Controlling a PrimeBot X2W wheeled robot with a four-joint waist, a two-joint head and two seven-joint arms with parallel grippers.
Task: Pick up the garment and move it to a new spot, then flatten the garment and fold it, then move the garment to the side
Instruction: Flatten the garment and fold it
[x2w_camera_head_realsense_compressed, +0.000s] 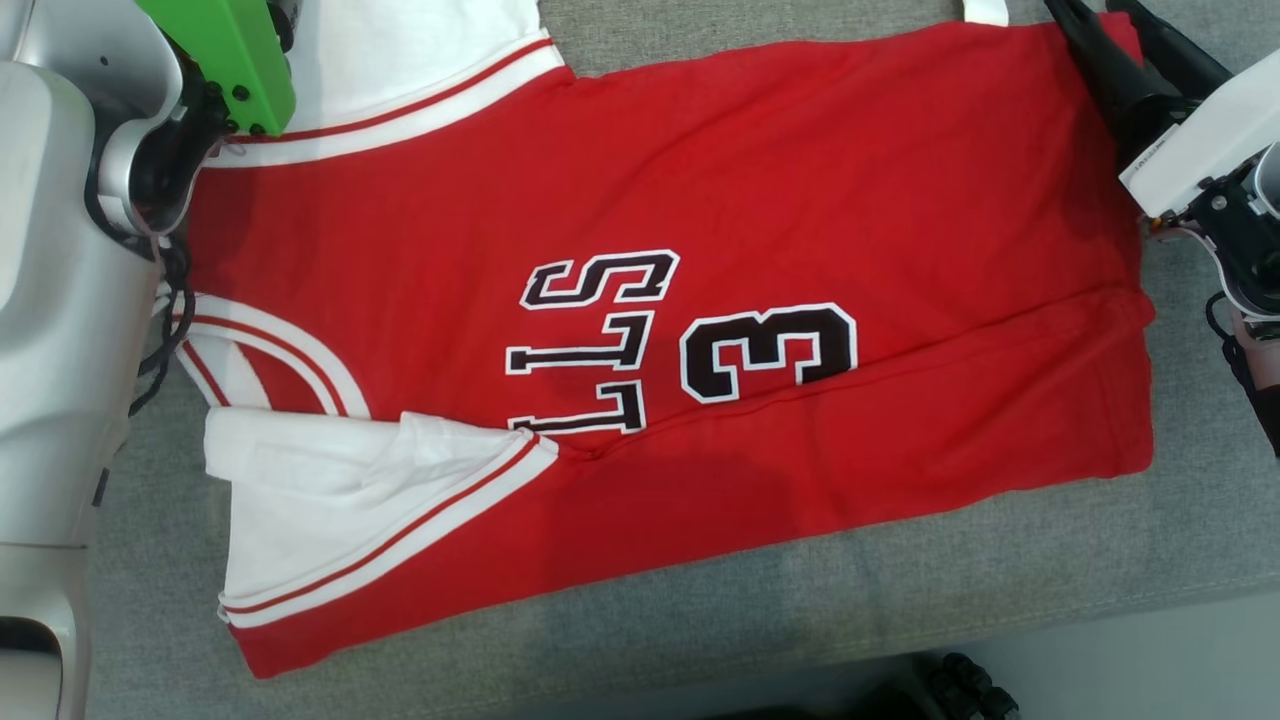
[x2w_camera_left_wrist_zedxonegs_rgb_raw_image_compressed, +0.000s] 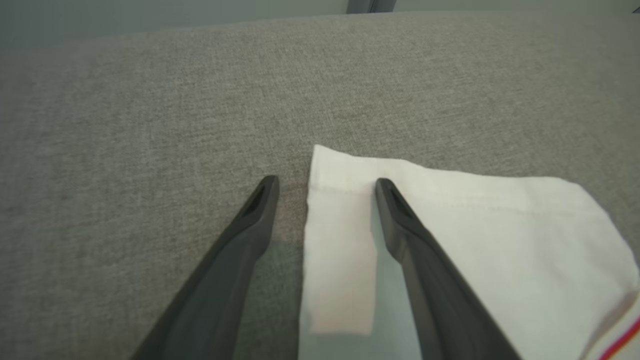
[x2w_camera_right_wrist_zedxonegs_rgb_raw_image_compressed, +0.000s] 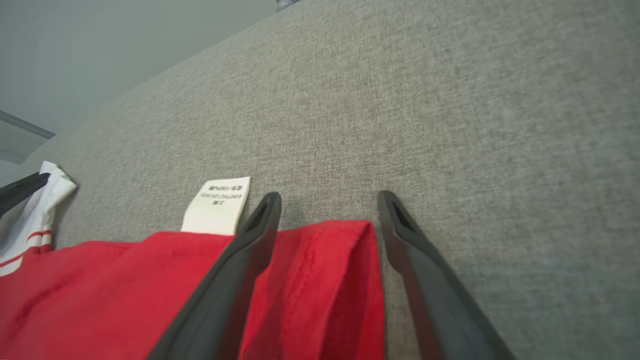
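Note:
The garment is a red jersey with white sleeves and black "3" lettering, lying on the grey cloth-covered table with its near side folded over. My right gripper is open at the jersey's far right corner, and the red hem lies between its fingers beside a white care label. In the head view the right gripper reaches in from the upper right. My left gripper is open astride the edge of a white sleeve, one finger on the cloth and one on the bare table.
My pale left arm with a green cover stands along the left edge. The table's front edge runs across the bottom right, with floor and a dark wheeled part below it. Bare grey table lies beyond both grippers.

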